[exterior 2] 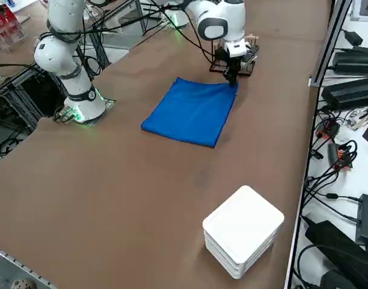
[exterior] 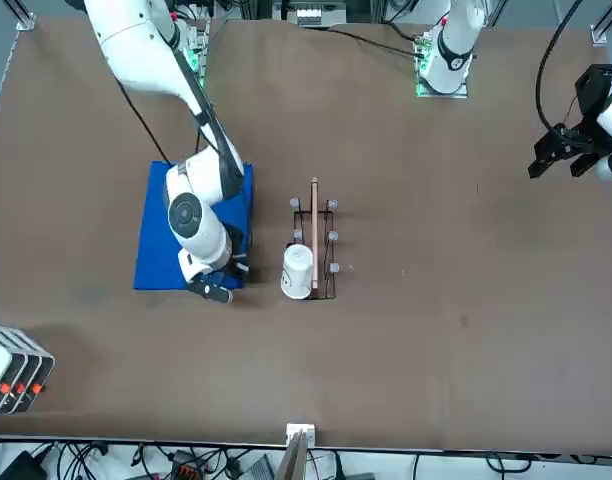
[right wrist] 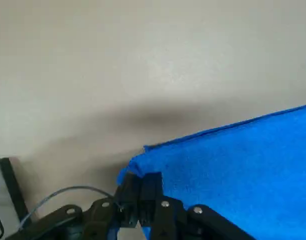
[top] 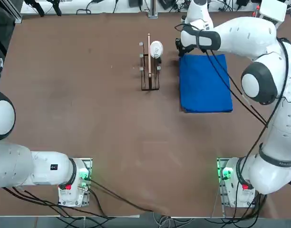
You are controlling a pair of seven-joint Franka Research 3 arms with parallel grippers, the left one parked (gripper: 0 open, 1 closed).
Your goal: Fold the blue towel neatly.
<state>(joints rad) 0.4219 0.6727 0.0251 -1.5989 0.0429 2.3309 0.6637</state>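
Just right of the wire rack (top: 150, 73), the right gripper (right wrist: 143, 181) is down at the far corner of the blue towel (top: 205, 85) on the rack's side, its two fingers closed together with what looks like a pinch of that corner between them. Gripping so near the tip would let the arm carry one edge over, or tug it straight, while the cloth's own weight anchors the rest. Outward from the grip, the towel lies flat to the right of the rack, a compact rectangle with layered edges, so it seems partly folded already; the gap likely leaves the arm room to work. Flat along the top of the rack lies a wooden stick (exterior: 314, 235), with a white cup (exterior: 297, 271) at its far right, and well right of the rack sits a stack of white boxes (exterior 2: 243, 226), out of the fold's way.
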